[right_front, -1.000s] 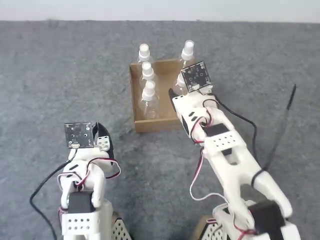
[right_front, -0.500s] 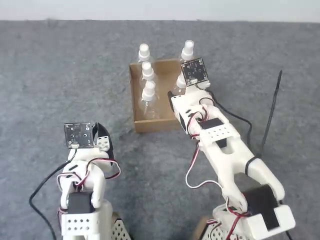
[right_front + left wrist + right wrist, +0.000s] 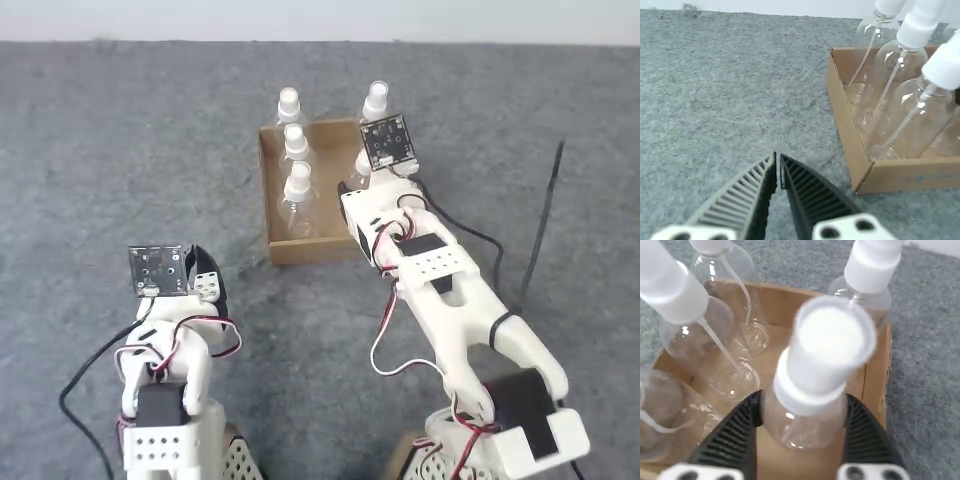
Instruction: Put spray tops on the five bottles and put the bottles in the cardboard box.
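A capped bottle point(image 3: 820, 355) is between the part-spread fingers of the right tool point(image 3: 802, 407), inside the cardboard box point(image 3: 881, 365). Four more bottles point(image 3: 705, 325) are seen just beyond that tool. The left tool point(image 3: 778, 162) is closed and empty above the grey surface point(image 3: 730, 90), with the box ahead of it.

White plastic arms point(image 3: 470, 330), black ribbed fingers point(image 3: 737, 202), red and black cables point(image 3: 378, 345)

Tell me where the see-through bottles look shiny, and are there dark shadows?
Right wrist view: white glints on the clear plastic bottle between the right gripper's fingers. Left wrist view: bright spots on the bottles in the brown cardboard box. High view: soft light, no hard shadows on the grey carpet.
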Action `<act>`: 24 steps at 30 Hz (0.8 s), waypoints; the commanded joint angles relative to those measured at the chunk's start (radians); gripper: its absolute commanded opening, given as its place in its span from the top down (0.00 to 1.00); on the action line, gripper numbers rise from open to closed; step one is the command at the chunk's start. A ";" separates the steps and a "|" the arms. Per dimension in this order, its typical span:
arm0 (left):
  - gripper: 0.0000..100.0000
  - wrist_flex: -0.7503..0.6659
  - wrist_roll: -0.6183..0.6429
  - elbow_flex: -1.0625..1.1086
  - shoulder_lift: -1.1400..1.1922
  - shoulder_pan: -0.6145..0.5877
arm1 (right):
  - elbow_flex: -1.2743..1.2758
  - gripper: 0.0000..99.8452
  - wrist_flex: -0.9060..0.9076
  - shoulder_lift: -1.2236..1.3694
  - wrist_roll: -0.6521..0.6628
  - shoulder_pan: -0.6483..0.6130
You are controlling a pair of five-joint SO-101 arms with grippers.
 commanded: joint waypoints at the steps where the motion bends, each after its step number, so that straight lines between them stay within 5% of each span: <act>1: 0.99 0.005 -0.008 -0.012 -0.012 -0.005 | -0.057 0.76 0.042 -0.010 -0.014 0.005; 24: 0.99 0.005 -0.008 -0.012 -0.012 -0.005 | -0.057 0.72 0.107 -0.035 -0.009 -0.033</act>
